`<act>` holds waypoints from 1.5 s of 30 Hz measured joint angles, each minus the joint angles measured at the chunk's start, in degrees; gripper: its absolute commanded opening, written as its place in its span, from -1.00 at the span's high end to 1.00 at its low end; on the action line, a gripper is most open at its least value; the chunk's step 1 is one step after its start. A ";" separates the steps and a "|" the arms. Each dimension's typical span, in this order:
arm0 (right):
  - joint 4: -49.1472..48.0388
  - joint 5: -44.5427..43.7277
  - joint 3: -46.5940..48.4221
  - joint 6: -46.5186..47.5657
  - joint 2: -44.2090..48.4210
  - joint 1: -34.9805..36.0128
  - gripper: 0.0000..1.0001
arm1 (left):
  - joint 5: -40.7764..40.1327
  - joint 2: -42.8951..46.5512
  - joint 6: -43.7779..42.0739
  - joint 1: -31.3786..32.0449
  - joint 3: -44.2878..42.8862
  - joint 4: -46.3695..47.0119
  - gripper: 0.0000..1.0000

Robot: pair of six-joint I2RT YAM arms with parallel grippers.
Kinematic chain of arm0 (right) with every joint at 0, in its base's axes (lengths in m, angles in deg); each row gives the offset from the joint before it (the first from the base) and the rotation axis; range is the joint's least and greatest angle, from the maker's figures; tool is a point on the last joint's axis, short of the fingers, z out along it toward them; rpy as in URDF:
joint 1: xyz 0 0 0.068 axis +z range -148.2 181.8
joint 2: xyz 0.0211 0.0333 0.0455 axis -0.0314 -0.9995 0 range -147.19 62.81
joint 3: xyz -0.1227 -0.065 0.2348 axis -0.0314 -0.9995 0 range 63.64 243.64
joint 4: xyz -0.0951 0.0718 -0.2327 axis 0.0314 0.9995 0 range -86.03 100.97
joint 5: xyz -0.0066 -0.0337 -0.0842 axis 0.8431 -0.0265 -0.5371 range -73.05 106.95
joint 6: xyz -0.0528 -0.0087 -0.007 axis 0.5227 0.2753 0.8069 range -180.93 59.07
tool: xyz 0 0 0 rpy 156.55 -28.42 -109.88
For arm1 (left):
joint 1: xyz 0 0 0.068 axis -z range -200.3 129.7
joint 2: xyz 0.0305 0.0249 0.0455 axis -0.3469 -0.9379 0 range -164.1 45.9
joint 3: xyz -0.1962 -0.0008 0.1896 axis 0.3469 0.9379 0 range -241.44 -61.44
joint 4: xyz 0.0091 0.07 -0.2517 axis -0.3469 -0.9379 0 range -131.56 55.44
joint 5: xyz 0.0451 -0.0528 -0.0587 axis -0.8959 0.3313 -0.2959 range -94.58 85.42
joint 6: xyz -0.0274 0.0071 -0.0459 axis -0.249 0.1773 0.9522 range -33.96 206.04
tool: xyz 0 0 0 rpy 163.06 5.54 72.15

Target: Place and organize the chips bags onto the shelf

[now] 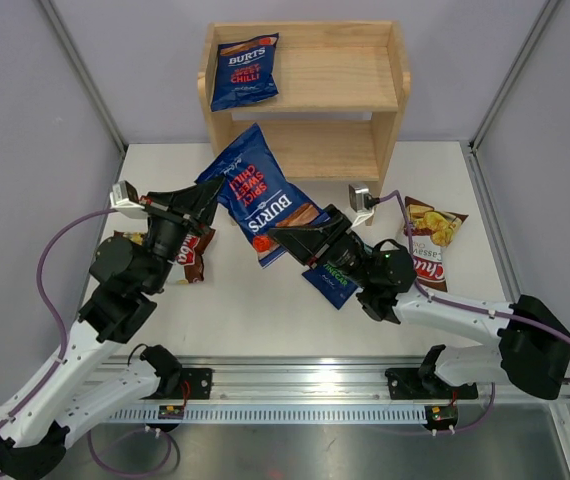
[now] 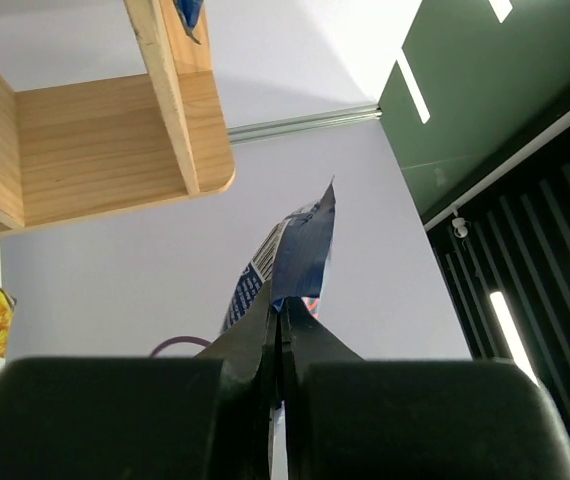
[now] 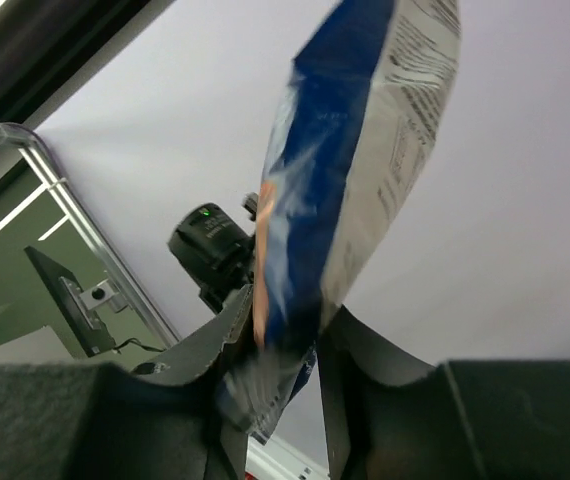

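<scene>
A dark blue red-lettered BURTS bag (image 1: 261, 203) hangs in the air in front of the wooden shelf (image 1: 365, 150). My left gripper (image 1: 215, 192) is shut on its upper left edge, and in the left wrist view (image 2: 281, 300) the bag (image 2: 300, 240) rises from the closed jaws. My right gripper (image 1: 285, 238) is still part open around its lower end, and in the right wrist view (image 3: 290, 312) the bag (image 3: 345, 150) sits between the jaws. A second red-lettered BURTS bag (image 1: 246, 70) lies on the top tier's left. A green-lettered BURTS bag (image 1: 333, 278) lies under my right gripper.
One Chuba bag (image 1: 431, 240) lies flat at the right of the table. Another Chuba bag (image 1: 193, 258) is partly hidden under my left arm. The shelf's side panel and lower board (image 2: 95, 140) show in the left wrist view. Grey walls enclose the table.
</scene>
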 measured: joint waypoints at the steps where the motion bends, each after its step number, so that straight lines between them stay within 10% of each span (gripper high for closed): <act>1: 0.13 -0.11 -0.15 0.22 1.18 0.00 0.28 | -0.07 0.00 -0.17 0.02 0.00 -0.35 1.00; 13: 6.19 -2.49 -0.24 3.10 5.79 0.00 0.61 | 0.20 -0.63 -2.34 0.20 -0.02 -0.02 1.00; 18: 9.20 -3.45 -0.24 3.61 6.91 0.00 0.80 | -0.15 -0.68 -5.92 0.20 -1.73 -1.05 0.34; 24: 17.99 -6.60 -0.28 4.22 11.50 0.00 0.88 | -5.14 -1.27 -15.67 0.20 -11.85 -10.36 0.47; 30: 29.73 -12.39 0.66 5.86 17.09 0.00 1.00 | -11.43 -2.40 -27.93 0.20 -25.92 -21.00 0.15; 45: 53.72 -17.97 30.56 4.59 10.58 -14.47 0.95 | -8.04 6.47 -50.64 0.15 -18.95 -44.65 -0.11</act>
